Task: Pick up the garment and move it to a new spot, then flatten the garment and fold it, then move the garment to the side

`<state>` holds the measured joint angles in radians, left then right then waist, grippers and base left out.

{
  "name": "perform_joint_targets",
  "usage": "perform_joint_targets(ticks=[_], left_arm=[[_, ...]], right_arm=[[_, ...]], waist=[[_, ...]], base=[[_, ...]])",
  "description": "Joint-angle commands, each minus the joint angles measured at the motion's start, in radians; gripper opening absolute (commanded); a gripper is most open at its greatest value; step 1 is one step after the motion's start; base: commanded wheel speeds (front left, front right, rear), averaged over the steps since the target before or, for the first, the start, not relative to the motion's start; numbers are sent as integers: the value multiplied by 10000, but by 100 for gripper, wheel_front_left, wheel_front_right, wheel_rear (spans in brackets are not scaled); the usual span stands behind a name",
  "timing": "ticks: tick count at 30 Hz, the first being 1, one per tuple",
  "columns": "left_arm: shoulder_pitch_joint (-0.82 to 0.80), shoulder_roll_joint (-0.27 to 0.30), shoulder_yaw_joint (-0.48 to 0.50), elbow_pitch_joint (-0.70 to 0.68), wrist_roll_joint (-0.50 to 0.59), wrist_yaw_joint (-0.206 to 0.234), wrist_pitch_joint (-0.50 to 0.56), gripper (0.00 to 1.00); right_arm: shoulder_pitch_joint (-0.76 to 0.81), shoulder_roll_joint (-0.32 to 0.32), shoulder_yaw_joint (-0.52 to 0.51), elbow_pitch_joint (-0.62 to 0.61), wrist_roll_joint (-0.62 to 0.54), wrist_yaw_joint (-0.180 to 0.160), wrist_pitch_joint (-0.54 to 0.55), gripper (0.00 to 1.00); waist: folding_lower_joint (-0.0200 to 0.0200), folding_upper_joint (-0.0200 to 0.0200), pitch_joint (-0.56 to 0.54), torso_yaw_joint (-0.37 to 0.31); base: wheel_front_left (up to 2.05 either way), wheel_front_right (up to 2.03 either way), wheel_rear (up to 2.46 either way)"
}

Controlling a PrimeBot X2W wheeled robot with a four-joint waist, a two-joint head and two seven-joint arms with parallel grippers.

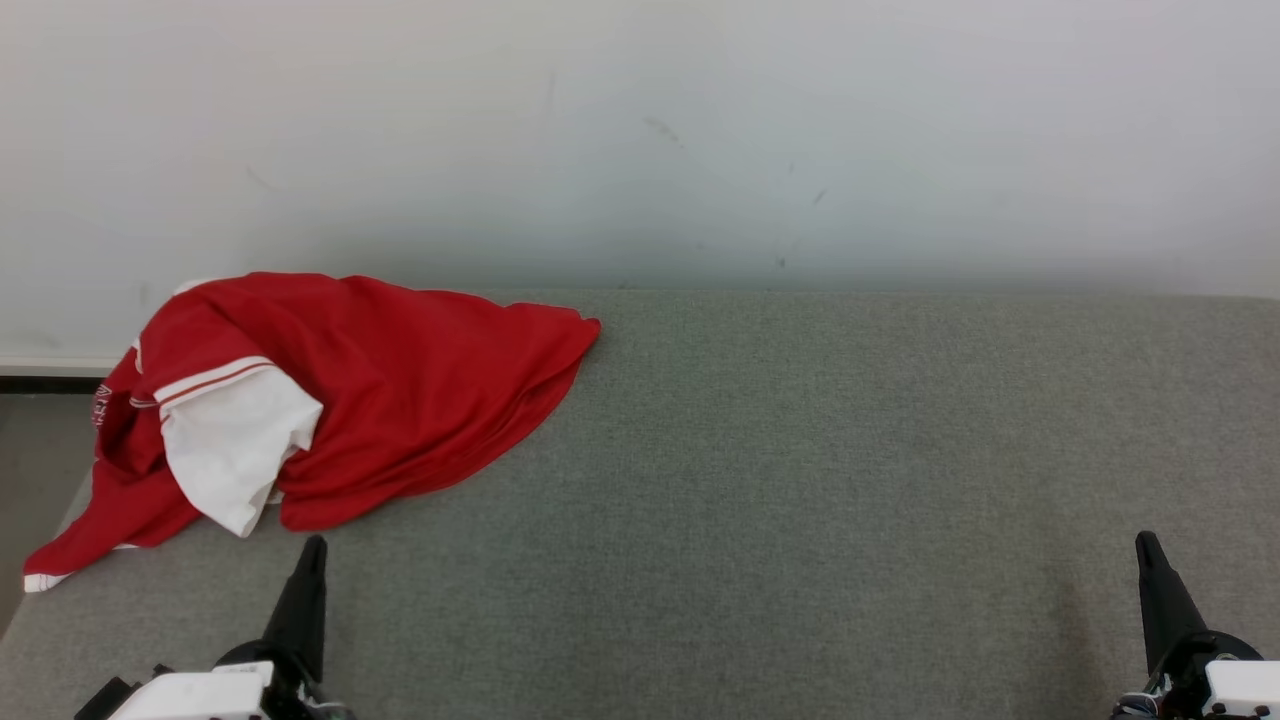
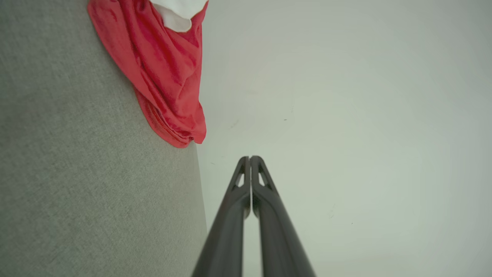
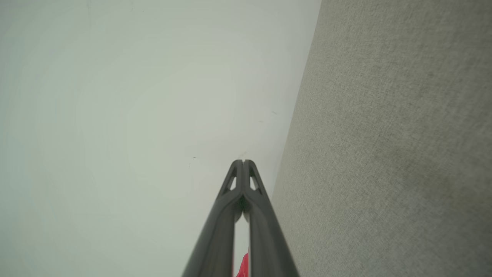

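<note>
Observer: Garment (image 1: 400,390) sits in a crumpled heap at the far left of the grey fabric surface (image 1: 850,480), up against the pale wall (image 1: 640,130).

Checker: What does it look like?

Observer: It is red, with a white sleeve (image 1: 235,440) lying on top of the heap, and the sleeve has red-striped trim. One red corner trails toward the near left edge of the surface, beside the strip of floor (image 1: 35,460).

Checker: And the left gripper (image 1: 312,548)?

Observer: It shows at the lower left of the head view, fingers pointing up. Its tip is near the garment's closest fold but apart from it. In the left wrist view the two dark fingers (image 2: 265,200) are pressed together tip to tip, clenched on themselves. Red cloth shows at the upper left of that view, where the surface meets the wall.

Checker: The right gripper (image 1: 1146,545)?

Observer: It is at the lower right, over bare grey fabric and well apart from the garment. The right wrist view shows its fingers (image 3: 259,207) meeting at the tips, clenched the same way and empty. A sliver of red shows between them at the bottom edge.

Checker: Does either gripper touch the surface?

Observer: That cannot be told from these views.
</note>
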<state>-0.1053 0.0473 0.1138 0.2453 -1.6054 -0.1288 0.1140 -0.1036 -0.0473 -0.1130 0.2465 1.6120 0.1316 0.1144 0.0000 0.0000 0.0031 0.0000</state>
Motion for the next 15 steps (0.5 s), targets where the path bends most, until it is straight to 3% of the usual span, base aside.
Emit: perform_joint_targets(ticks=[1, 15], left_arm=[[-101, 67, 15, -5, -145, -54, 25, 0], [-101, 67, 15, -5, -145, -54, 25, 0]], right_arm=[[-137, -71, -11, -41, 15, -21, 19, 0], [-137, -71, -11, -39, 15, -21, 19, 0]], waist=[[0, 0, 0, 0], [0, 0, 0, 0]], base=[[0, 0, 0], [0, 0, 0]])
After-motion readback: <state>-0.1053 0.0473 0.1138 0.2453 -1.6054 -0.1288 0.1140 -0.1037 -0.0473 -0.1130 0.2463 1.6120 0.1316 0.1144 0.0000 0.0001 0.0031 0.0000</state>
